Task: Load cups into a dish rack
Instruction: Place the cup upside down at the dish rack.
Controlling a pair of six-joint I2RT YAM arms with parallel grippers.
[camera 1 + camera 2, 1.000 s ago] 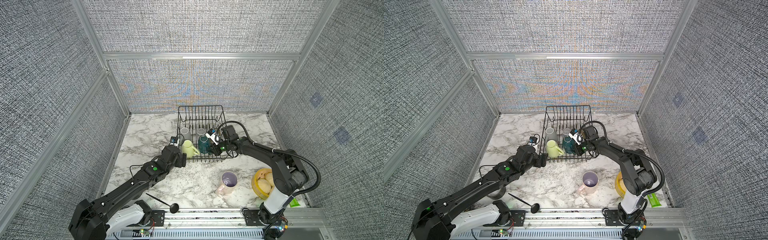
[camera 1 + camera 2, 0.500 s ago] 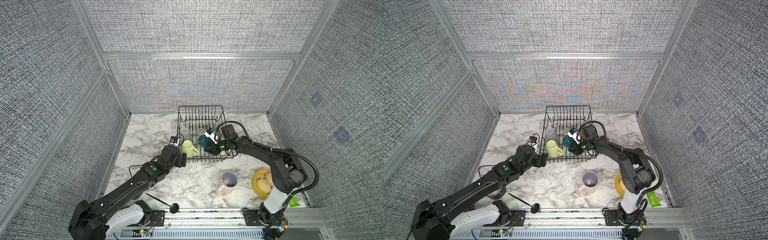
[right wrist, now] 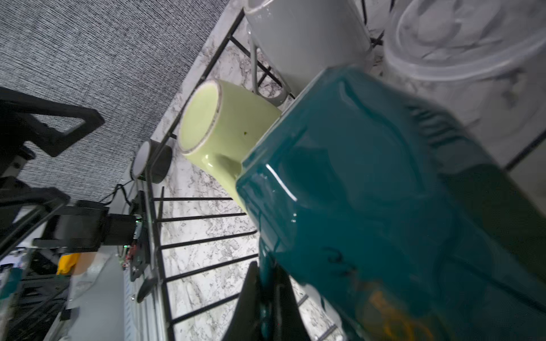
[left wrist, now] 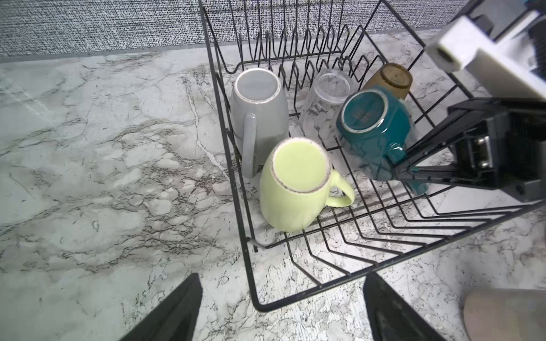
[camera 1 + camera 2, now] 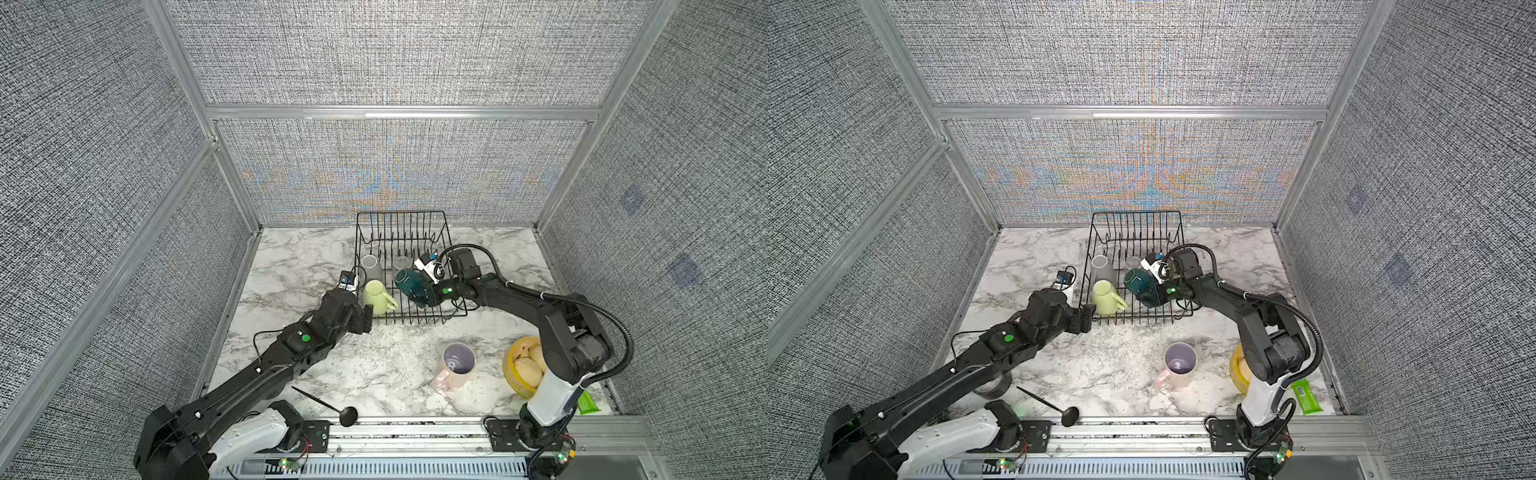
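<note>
Seemingly mid-placement, the right claw (image 3: 266, 283) clamps the handle of the tilted teal mug (image 4: 372, 124) inside the dish rack (image 5: 399, 226), the left claw (image 4: 280, 280) gaping empty; next, probably release, then the pink mug (image 5: 457, 361) at five o'clock.

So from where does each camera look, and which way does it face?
Top views: high in front, facing down and back at the dish rack; both arms show.
Left wrist: on the left arm, facing the rack's corner; open left claw shows.
Right wrist: behind the right claw, shut on the handle of the dark teal mug.
All share that mug.
</note>
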